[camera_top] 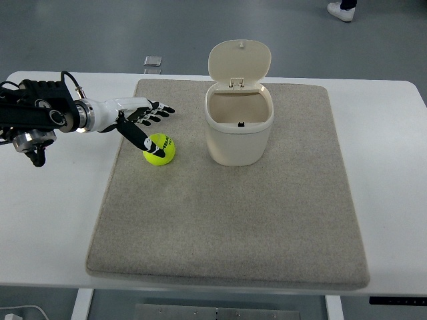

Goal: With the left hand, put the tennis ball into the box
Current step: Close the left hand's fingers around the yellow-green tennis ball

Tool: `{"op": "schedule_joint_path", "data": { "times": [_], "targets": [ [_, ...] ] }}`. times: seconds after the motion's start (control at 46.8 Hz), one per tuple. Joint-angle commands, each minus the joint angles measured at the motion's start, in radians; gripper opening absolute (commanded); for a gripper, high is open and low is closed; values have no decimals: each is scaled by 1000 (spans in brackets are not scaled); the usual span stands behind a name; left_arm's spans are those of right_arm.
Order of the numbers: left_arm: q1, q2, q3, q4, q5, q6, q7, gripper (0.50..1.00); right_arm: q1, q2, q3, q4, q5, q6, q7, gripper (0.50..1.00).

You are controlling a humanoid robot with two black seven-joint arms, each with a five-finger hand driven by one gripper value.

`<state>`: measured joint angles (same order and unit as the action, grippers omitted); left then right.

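Left arm: enters from the left edge, dark forearm with cabling lying over the white table [53, 200], wrist section silver and white.
Left hand [137, 117]: held out over the left edge of the mat, fingers spread and nearly straight, grasping nothing; fingertips [163, 111] point right toward the bin.
Thumb: black, angles down and right from the palm; its tip lies over the middle of the ball, touching or just short of it, cannot tell which.
Tennis ball [160, 149]: yellow-green, dark print on its face, sitting on the mat just below the hand, to the left of the bin and apart from it.
Box [238, 137]: cream plastic bin with rounded corners, upright on the upper middle of the mat; interior visible and bare apart from a small dark mark at the near rim.
Lid [239, 62]: hinged at the far rim, swung fully up and back.
Mat [227, 227]: grey-beige felt rectangle covering most of the tabletop.
Floor: grey; a small square plate [153, 61] lies beyond the table's far edge; a person's white shoe [340, 11] shows at the top right.
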<state>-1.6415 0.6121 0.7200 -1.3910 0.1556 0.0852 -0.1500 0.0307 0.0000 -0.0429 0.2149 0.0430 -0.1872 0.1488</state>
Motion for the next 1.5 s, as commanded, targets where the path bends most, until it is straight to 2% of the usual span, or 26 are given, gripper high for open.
{"op": "schedule_joint_path", "data": {
  "times": [0.0, 0.385, 0.769, 1.474],
  "targets": [
    [0, 1, 1, 0, 10, 2, 1, 988, 0, 0, 0, 0, 0, 0, 0, 938],
    [0, -3, 39, 33, 171, 2, 3, 986, 0, 0, 0, 0, 0, 0, 0, 938],
    [31, -58, 30, 66, 177, 4, 3, 986, 0, 0, 0, 0, 0, 0, 0, 938],
    [51, -89, 32, 101, 222, 24, 1, 984, 0, 0, 0, 0, 0, 0, 0, 938]
  ]
}}
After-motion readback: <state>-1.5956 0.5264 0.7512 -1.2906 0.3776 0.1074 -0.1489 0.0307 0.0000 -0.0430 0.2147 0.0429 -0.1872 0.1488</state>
